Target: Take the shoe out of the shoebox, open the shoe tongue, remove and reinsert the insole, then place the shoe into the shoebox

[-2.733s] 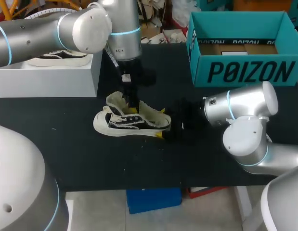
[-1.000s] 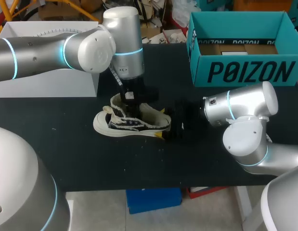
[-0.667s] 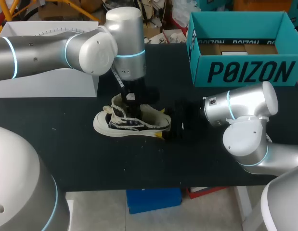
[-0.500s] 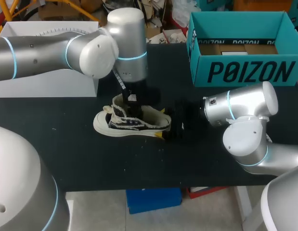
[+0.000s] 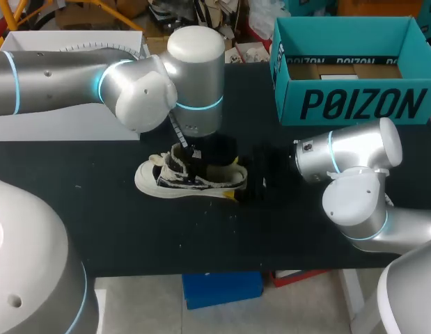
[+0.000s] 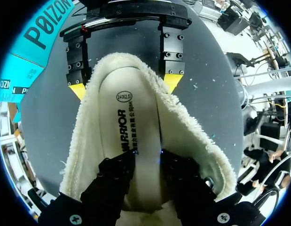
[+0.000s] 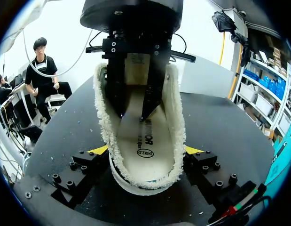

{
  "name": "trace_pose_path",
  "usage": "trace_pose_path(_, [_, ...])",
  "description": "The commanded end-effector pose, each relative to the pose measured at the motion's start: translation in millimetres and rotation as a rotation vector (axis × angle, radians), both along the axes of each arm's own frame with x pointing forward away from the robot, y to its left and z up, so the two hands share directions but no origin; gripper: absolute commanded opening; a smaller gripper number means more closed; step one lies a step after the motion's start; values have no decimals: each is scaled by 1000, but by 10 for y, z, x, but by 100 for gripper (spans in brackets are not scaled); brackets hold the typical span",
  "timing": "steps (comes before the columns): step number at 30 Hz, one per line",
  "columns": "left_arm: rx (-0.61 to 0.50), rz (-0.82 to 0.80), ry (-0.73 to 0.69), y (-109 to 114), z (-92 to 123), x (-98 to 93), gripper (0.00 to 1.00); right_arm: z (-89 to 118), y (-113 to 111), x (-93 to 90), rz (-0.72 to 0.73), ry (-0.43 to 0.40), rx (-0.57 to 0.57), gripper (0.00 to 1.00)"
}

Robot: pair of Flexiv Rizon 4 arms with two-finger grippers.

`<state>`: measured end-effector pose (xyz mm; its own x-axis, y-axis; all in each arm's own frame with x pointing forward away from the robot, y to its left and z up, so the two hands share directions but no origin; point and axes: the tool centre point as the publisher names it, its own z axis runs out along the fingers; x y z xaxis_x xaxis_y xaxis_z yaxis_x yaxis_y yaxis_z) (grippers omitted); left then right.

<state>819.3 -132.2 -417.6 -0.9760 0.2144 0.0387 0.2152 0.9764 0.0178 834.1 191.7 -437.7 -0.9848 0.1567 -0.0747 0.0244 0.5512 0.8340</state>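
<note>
A black-and-cream shoe (image 5: 180, 179) with a fleece lining lies on its sole in the middle of the black table (image 5: 131, 229). Its cream insole (image 6: 131, 127) lies flat inside it. My left gripper (image 6: 146, 157) reaches down into the shoe's opening, its black fingers (image 6: 118, 170) a little apart, their tips on the insole. Seen from the right wrist, the left gripper (image 7: 134, 113) stands over the insole's middle. My right gripper (image 7: 147, 150) is shut on the shoe's heel (image 7: 145, 181), one yellow tip against each side. The teal shoebox (image 5: 354, 104) stands open at the back right.
A white box (image 5: 69, 122) stands at the back left, partly behind my left arm (image 5: 55, 76). My right arm's elbow (image 5: 358, 191) lies over the table's right side. Bare black table stretches in front of the shoe.
My left wrist has moved right and down over the shoe, its fingers going deeper and spreading a little. The shoe and right arm have stayed put.
</note>
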Motion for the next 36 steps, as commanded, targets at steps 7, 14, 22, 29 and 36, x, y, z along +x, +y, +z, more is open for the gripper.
trace_pose_path(7, [62,6,-249,79,-124,-50,27,-42,-19,-1,-3,0,-1,0])
trace_pose_path(14, [72,-19,-391,84,-172,17,31,-42,-19,-1,-3,0,-1,0])
trace_pose_path(22, [98,-69,-511,160,-363,80,25,-42,-19,-1,-3,0,-1,0])
trace_pose_path(29, [76,34,-583,209,-377,281,27,-42,-19,-1,-3,0,-1,0])
trace_pose_path(36, [45,124,-620,181,-343,521,32,-42,-19,-1,-3,0,-1,0])
